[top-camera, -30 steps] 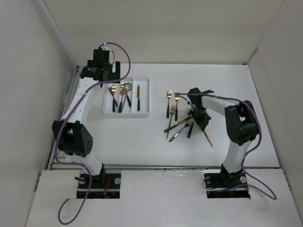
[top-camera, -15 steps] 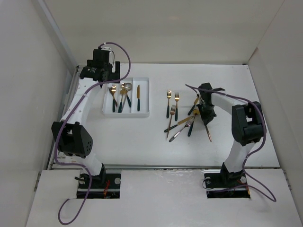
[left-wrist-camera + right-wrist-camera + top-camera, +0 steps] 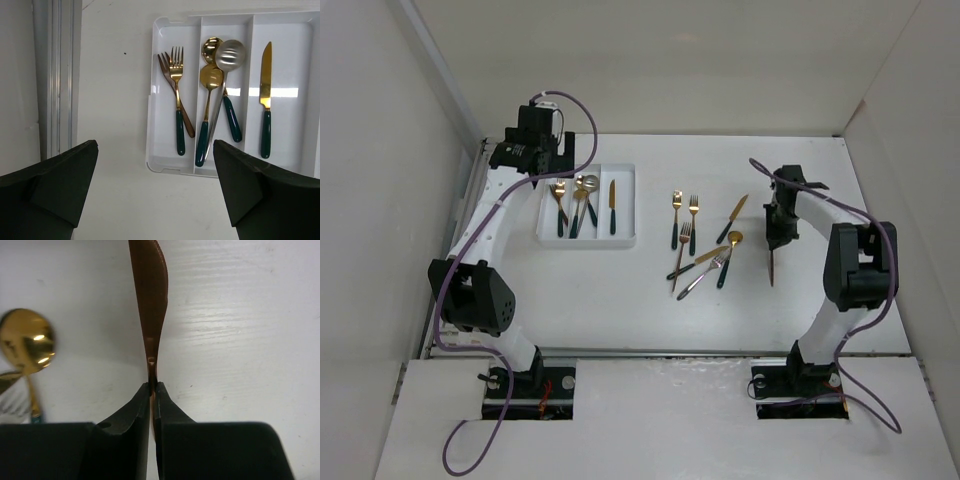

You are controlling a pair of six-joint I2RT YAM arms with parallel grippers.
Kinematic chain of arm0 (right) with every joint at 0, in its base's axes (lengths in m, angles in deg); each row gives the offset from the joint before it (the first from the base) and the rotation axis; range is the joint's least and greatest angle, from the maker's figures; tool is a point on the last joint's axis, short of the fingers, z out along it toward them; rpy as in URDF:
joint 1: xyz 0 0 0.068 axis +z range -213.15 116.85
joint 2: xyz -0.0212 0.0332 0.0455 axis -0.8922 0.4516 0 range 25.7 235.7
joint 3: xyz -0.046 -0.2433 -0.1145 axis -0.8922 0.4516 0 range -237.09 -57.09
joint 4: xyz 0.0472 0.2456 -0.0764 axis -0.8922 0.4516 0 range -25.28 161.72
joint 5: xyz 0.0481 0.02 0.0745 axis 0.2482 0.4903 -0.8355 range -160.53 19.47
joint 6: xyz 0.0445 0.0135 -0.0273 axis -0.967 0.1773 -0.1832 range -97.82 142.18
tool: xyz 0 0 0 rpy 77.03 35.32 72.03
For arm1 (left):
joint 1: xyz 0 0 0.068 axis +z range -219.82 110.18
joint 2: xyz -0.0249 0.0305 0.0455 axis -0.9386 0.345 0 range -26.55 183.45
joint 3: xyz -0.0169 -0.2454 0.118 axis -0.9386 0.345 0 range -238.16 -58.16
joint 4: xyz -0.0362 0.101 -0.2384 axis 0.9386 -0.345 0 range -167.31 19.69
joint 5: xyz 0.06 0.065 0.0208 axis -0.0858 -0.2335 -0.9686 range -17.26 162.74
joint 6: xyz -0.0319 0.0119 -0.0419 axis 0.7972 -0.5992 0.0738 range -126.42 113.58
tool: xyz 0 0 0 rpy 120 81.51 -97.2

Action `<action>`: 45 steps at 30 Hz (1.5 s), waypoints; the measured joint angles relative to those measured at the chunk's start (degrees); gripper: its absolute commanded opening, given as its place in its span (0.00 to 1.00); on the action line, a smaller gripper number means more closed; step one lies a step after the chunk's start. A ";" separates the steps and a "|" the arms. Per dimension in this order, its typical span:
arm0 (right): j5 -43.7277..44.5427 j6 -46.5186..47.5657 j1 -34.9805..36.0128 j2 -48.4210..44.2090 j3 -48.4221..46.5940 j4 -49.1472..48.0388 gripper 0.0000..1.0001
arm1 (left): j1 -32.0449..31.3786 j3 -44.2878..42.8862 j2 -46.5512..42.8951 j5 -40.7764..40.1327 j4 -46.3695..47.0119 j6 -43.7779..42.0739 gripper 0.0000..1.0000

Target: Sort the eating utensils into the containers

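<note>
Right wrist view: shows the right gripper (image 3: pixel 152 387) clenched on a copper-brown knife (image 3: pixel 150 305), pinching it edge-on at the narrow neck where the blade tapers. Places that knife to the right of the loose utensils (image 3: pixel 705 260), a gold spoon (image 3: pixel 22 342) just beside it. Cannot tell whether it clears the table (image 3: pixel 240 315). Looks light, rigid and slick, so likely to swivel or slip in such a thin pinch. Better taken across the flat, nearer mid-length. Probably belongs in the white tray's (image 3: pixel 633 200) right compartment beside the gold knife (image 3: pixel 265 100), with forks (image 3: pixel 175 75) on the left and spoons (image 3: pixel 220 65) in the middle. Finds the left gripper (image 3: pixel 155 195) spread wide, grasping nothing, by the tray.
</note>
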 measured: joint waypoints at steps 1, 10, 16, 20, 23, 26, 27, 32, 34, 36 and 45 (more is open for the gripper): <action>-0.72 -0.59 0.00 -1.09 -0.17 -0.20 0.00 | -0.02 0.11 0.00 -0.13 0.00 0.00 1.00; -10.75 -11.54 8.00 -10.99 -10.12 -6.80 0.00 | -0.02 1.03 -0.09 -0.52 0.09 -0.02 1.00; -15.82 -20.70 24.50 -6.45 -19.43 -21.70 0.00 | -0.02 2.32 -0.98 -0.81 0.48 -0.02 1.00; -17.73 -24.24 31.54 5.31 -30.99 -27.32 0.00 | -0.02 3.93 -1.86 -1.57 0.52 -0.02 1.00; -17.81 -26.12 34.16 15.50 -40.02 -29.70 0.00 | -0.02 4.90 -2.43 -2.14 0.83 -0.22 1.00; -17.05 -27.54 35.54 23.80 -45.59 -30.05 0.00 | -0.02 5.75 -3.02 -2.75 0.90 -0.39 1.00; -16.79 -27.91 35.71 25.86 -46.53 -29.68 0.00 | -0.02 5.81 -3.21 -3.02 0.92 -0.42 1.00; -14.29 -29.00 35.85 31.58 -47.56 -25.88 0.00 | 0.22 6.43 -4.57 -3.72 1.33 -0.46 1.00; -13.57 -29.22 35.60 32.20 -47.56 -24.50 0.00 | 0.35 6.47 -4.92 -3.82 1.42 -0.46 1.00; -13.14 -29.46 35.52 32.33 -47.65 -23.28 0.00 | 0.63 6.47 -5.09 -3.91 1.55 -0.46 1.00; -10.27 -30.69 35.63 32.94 -49.46 -14.93 0.40 | 1.14 6.49 -5.11 -3.69 2.19 -0.46 1.00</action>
